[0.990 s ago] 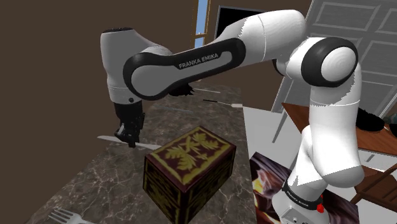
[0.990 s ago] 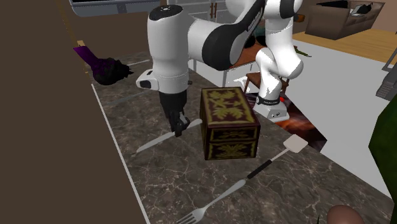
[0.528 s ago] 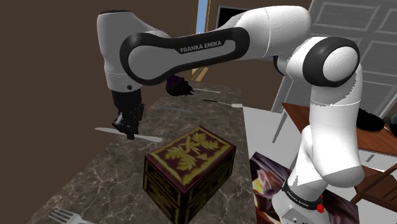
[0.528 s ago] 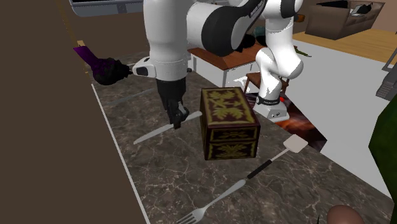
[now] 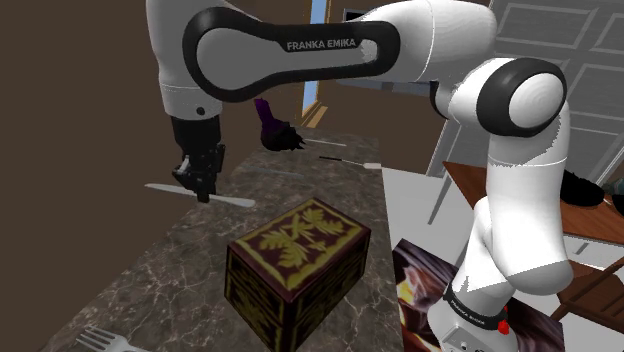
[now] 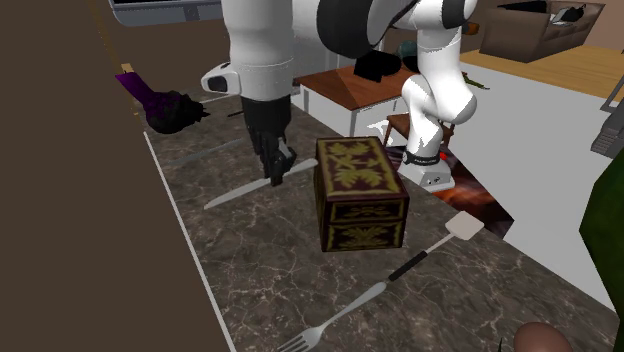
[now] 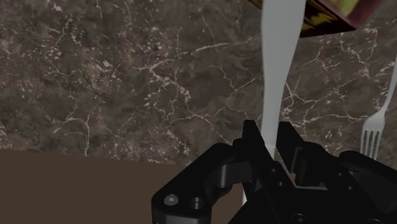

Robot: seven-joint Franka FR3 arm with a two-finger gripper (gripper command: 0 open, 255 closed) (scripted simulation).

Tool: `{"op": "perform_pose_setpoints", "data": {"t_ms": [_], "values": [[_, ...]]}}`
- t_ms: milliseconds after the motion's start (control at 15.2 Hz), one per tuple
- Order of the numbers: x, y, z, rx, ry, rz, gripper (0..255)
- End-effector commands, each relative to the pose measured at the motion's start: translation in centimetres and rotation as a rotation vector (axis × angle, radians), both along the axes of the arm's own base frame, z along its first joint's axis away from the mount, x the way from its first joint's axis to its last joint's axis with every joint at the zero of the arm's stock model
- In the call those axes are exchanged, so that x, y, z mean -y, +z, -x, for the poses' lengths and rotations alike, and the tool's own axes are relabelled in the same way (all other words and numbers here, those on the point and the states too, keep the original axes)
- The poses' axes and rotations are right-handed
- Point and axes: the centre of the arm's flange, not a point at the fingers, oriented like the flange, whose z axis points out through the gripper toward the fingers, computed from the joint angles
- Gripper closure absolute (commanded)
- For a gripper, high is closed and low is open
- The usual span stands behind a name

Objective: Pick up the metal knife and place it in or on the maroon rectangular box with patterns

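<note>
1. Compared with a second ago, the gripper (image 5: 200,186) (image 6: 272,170) has climbed and carried the knife (image 5: 234,201) (image 6: 233,191) up with it. The knife now hangs clear of the marble counter (image 5: 150,270) (image 6: 280,275), where before it sat close to the surface.
2. The box (image 5: 300,255) (image 6: 360,190) has stayed where it was, and so have the fork (image 5: 105,342) (image 6: 335,318) and the spatula (image 6: 440,245).
3. The arm rises from its stand (image 5: 455,305), bends over and runs about level toward the shoulder view's left. The hand at its end points straight down.
4. The jaws are narrow and pinch the knife near its middle. In the wrist view the pale blade (image 7: 277,70) runs out from between the fingers of the gripper (image 7: 270,137).
5. The knife lies about level in the grip. One end points toward the brown wall (image 5: 90,120) (image 6: 70,200), the other toward the box.
6. In the second exterior view that nearer end is just beside the box's upper corner but apart from it. The wrist view shows a corner of the box (image 7: 334,13) past the blade's far end.
7. The wall runs along the counter's edge close behind the gripper. A dark brush (image 5: 280,135) (image 6: 165,108) lies farther along that edge.
8. The fork (image 7: 375,127) and the spatula lie on the box's other side, well apart from the gripper.
</note>
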Motion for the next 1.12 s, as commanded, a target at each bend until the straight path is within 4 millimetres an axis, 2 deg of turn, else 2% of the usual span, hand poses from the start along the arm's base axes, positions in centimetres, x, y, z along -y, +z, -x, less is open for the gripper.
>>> {"op": "perform_pose_setpoints", "data": {"t_ms": [0,330,1056], "values": [[0.0,1.1,0.0,0.0,0.0,0.0,255],[0.0,3.7,0.0,0.0,0.0,0.0,255],[6.7,4.5,12.9,0.0,0.0,0.0,255]]}}
